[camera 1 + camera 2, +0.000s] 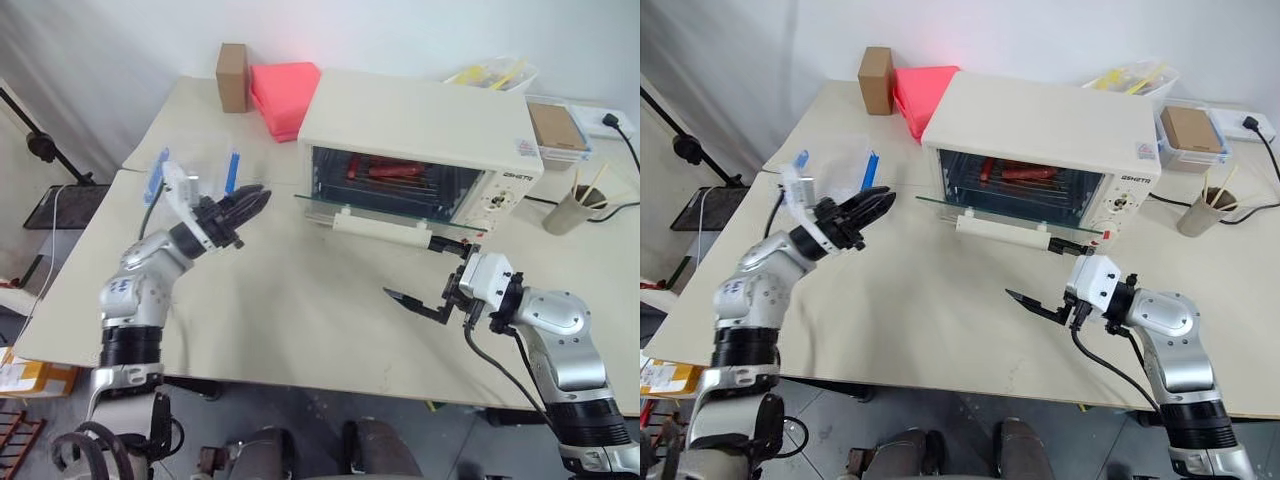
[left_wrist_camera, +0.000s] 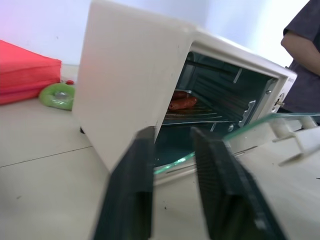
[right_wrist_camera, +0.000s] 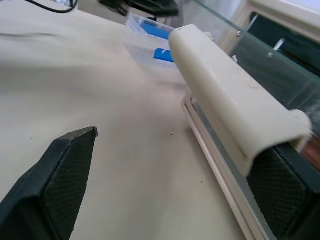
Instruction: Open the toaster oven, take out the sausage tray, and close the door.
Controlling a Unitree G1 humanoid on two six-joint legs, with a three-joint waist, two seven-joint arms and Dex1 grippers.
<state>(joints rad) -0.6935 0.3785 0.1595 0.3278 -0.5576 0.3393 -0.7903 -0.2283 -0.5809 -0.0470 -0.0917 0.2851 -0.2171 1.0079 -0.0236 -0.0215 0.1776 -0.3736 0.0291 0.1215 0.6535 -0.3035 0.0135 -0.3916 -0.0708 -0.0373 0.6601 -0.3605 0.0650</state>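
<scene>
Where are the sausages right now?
The sausages lie on the tray inside the open oven at the back of the table, behind the lowered door.

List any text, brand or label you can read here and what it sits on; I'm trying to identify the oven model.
Dark lettering, likely a brand, on the toaster oven control panel: too small to read.
Small red-and-white sticker on the oven's top corner: unreadable.
Dial markings on the panel: unreadable.
Blue marks on the robot's left arm: unreadable.
No other text is visible.
</scene>
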